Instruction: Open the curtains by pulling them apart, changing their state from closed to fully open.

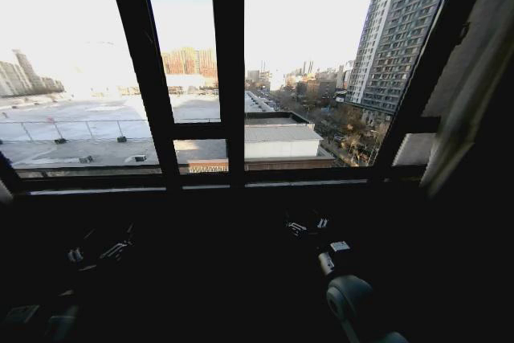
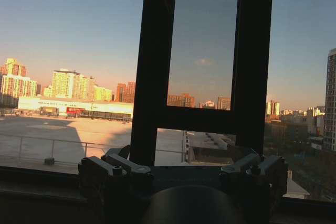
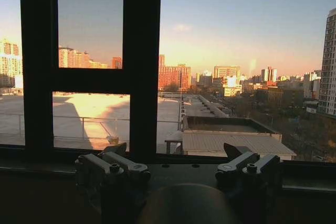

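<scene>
- The left gripper [image 1: 100, 253] hangs low in the dark below the window sill, on the robot's left; in the left wrist view its two grey metal fingers [image 2: 113, 171] stand spread apart with nothing between them, pointing at the glass.
- The right gripper [image 1: 309, 226] sits low below the sill on the robot's right; in the right wrist view its grey metal fingers [image 3: 113, 167] are likewise spread wide and hold nothing.
- One sheer off-white curtain panel [image 1: 470, 94], with long pleats, hangs bunched at the far right edge of the window, well off to the right of the right gripper's fingers and above them, touching neither gripper.
- Whether a second panel hangs at the far left edge cannot be told.
- The dark window frame bars [image 1: 227, 70] stand uncovered straight ahead of both pairs of fingers, with the panes between them bare.
- Beyond the glass lie a pale flat rooftop [image 1: 80, 130], a tall grey apartment tower [image 1: 401, 34] on the right, and distant city blocks under a bright sky.
</scene>
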